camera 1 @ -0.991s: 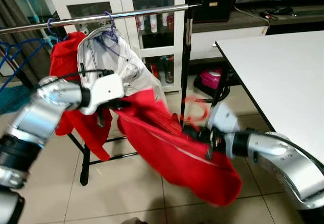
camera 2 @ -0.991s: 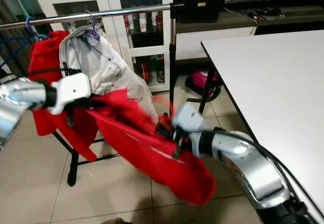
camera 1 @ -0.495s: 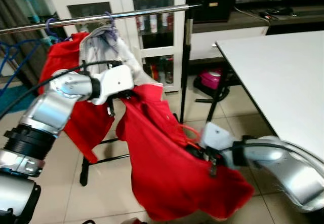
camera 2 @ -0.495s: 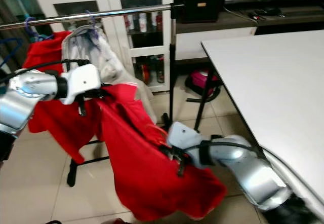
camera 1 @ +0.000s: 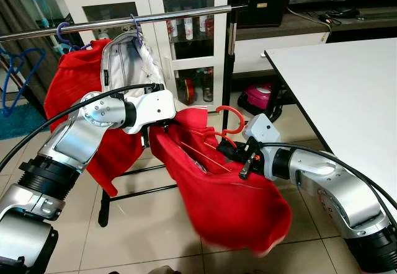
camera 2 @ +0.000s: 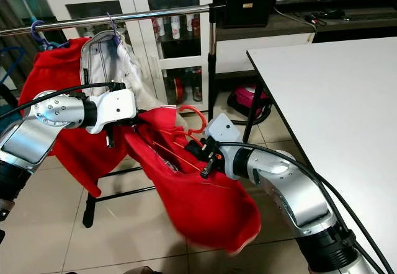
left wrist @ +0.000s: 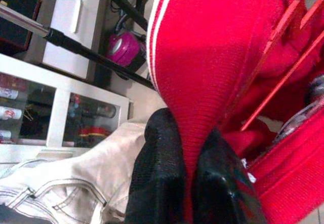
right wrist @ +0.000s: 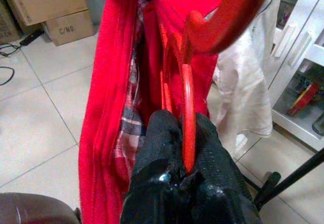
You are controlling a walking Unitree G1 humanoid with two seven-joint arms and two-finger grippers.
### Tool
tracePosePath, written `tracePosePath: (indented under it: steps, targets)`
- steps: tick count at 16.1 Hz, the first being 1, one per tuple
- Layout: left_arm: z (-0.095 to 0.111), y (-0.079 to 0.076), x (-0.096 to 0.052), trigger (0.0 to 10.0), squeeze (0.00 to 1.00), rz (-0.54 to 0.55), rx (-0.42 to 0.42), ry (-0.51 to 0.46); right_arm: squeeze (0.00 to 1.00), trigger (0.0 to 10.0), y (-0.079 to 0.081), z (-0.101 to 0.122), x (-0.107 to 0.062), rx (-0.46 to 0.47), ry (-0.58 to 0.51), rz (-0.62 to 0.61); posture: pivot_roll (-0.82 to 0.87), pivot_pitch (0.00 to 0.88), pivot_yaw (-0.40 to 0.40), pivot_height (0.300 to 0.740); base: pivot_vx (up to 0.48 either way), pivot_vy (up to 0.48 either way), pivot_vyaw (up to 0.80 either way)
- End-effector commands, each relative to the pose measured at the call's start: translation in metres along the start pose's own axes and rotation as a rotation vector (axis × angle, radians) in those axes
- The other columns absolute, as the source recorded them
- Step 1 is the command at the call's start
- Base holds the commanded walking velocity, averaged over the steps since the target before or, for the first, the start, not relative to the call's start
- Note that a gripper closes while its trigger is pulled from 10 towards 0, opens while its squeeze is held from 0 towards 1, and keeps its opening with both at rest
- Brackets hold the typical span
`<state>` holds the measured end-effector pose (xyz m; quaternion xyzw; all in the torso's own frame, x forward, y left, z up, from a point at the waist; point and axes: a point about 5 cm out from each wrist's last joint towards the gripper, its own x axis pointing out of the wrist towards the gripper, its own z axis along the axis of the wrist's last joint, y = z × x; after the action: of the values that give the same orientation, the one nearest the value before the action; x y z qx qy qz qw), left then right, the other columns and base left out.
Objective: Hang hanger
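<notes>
A red garment hangs between my two arms below the metal clothes rail. My left gripper is shut on the garment's upper edge, seen pinched between its black fingers in the left wrist view. My right gripper is shut on a red plastic hanger whose hook rises above the cloth; the right wrist view shows the hanger's stem clamped between the fingers. The hanger's arms lie inside the garment. The hook sits well below and to the right of the rail.
A pair of white trousers and another red garment hang on the rail, with blue hangers at the far left. A white cabinet stands behind. A white table is at right. The rail's black upright post stands just behind the hanger.
My right gripper has moved only slightly with the hanger, and its hook still stands clear above the cloth. The garment hangs about as low as before.
</notes>
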<state>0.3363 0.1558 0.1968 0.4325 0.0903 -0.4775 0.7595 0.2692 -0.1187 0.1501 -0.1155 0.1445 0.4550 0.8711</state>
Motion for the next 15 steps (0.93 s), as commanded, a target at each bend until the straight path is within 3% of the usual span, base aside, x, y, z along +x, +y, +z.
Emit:
tracePosePath:
  steps: [1, 12, 14, 15]
  targets:
    - [-0.002, -0.002, 0.000, 0.0, 0.00, -0.010, 0.003, 0.020, 0.00, 10.0, -0.003, 0.009, -0.003, -0.009, -0.035, -0.019, -0.07, 0.000, 0.093, 0.740, 0.000, 0.000, 0.00]
    - [-0.002, -0.002, 0.000, 0.0, 0.00, -0.010, 0.003, 0.020, 0.00, 10.0, -0.003, 0.009, -0.003, -0.009, -0.035, -0.019, -0.07, 0.000, 0.093, 0.740, 0.000, 0.000, 0.00]
    - [-0.023, 0.010, -0.021, 0.0, 0.00, 0.106, -0.075, 0.099, 0.00, 10.0, -0.008, -0.001, -0.010, 0.005, 0.013, -0.045, -0.06, 0.000, 0.090, 0.740, 0.000, 0.000, 0.00]
    - [-0.025, 0.011, -0.023, 0.0, 0.00, 0.116, -0.086, 0.102, 0.00, 10.0, -0.007, -0.002, -0.010, 0.007, 0.013, -0.040, -0.06, 0.000, 0.090, 0.740, 0.000, 0.000, 0.00]
